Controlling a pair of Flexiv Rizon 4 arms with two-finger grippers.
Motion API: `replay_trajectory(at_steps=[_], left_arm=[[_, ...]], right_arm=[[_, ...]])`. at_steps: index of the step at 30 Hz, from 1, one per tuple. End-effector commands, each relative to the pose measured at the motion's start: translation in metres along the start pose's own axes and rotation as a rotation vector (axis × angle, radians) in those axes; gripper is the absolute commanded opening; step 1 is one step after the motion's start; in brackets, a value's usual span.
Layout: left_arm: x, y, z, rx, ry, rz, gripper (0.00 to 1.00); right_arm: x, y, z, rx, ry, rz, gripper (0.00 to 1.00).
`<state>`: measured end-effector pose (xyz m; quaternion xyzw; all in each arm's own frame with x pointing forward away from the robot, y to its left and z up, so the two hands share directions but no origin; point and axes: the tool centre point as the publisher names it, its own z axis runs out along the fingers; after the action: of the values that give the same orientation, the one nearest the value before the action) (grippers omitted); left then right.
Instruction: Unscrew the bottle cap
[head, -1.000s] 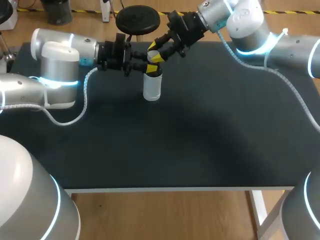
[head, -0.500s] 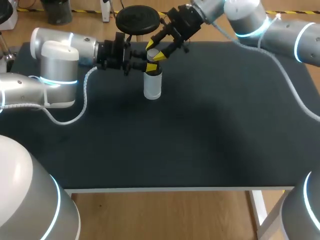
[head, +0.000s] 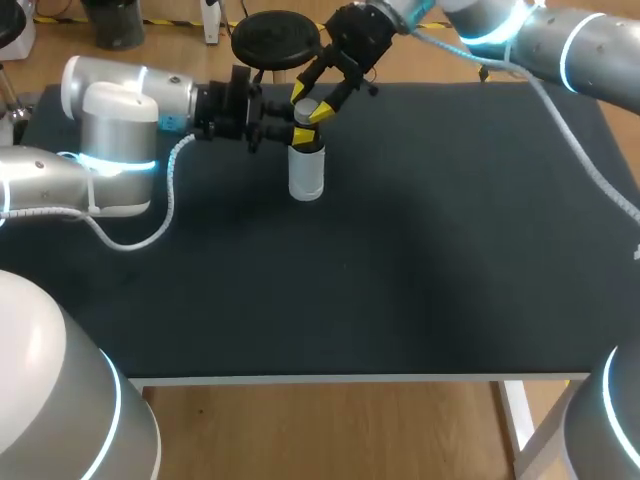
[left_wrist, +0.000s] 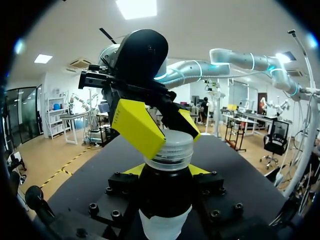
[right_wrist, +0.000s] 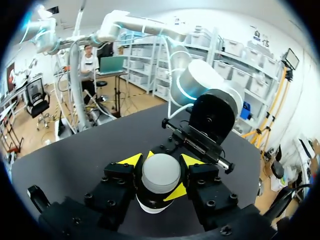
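Observation:
A small bottle (head: 305, 178) with a pale label stands upright at the back of the black table (head: 400, 270). My left gripper (head: 294, 134) comes in level from the left and is shut on the bottle's upper body just below the cap. From the back right, my right gripper (head: 309, 104) slants down and is shut on the grey cap (head: 303, 108). In the left wrist view the bottle (left_wrist: 165, 200) fills the gap between my left gripper's (left_wrist: 166, 172) fingers, with the ribbed cap (left_wrist: 170, 149) pinched by the other arm's yellow fingertips (left_wrist: 137, 127). The cap (right_wrist: 161, 172) sits between my right gripper's (right_wrist: 161, 176) yellow tips.
My left arm's white cable (head: 170, 200) loops over the table's left part. The left arm's wrist (right_wrist: 212, 117) sits just beyond the bottle in the right wrist view. The table's front edge (head: 350, 378) runs across, far from the bottle.
The right arm has swung up and to the left, with its wrist turning around the cap while staying on it. The left arm and the bottle have stayed where they were.

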<state>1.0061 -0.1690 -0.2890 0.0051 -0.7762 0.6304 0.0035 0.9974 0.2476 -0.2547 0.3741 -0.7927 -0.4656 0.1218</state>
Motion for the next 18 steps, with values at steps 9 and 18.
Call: replay_trajectory(at_steps=[9,18], left_arm=[[-0.0045,0.0007,0.0001,-0.002,0.001,-0.002,0.00],[-0.0045,0.0007,0.0001,-0.002,0.001,-0.002,0.00]], right_arm=[[-0.0011,-0.0019,-0.0052,-0.002,0.501,-0.133,0.00],[-0.0009,-0.0026,-0.0023,0.007,0.597,-0.152,0.00]])
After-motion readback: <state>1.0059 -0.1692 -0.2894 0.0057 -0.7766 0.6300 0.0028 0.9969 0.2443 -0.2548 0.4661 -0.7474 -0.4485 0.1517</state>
